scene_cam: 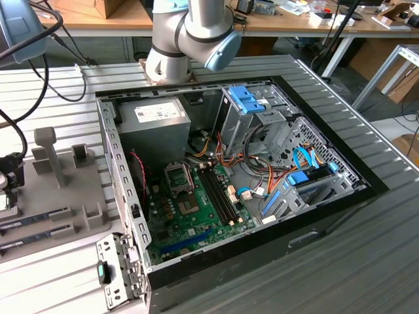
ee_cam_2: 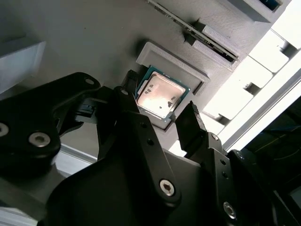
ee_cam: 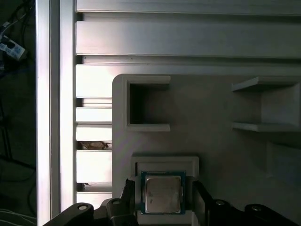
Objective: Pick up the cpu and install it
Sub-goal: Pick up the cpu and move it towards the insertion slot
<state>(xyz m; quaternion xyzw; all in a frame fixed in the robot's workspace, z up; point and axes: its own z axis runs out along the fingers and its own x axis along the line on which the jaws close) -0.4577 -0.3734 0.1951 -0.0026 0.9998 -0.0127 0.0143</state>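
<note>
gripper (ee_cam_2: 160, 106) open, straddling the cpu (ee_cam_2: 161, 95) in its tray (ee_cam_2: 94, 37); socket (scene_cam: 178, 175) at 3 o'clock of it in the exterior view. uneven closing could tilt the chip.

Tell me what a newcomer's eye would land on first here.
The cpu, bright silver, sits in a recessed grey holder in both wrist views. The gripper hangs over it, jaws open on either side. In the exterior view, the opened computer case lies mid-frame, motherboard bared.

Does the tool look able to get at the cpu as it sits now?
Probably yes: in the second wrist view the open tool straddles the cpu, which lies uncovered in its grey holder, with nothing between them.
</note>
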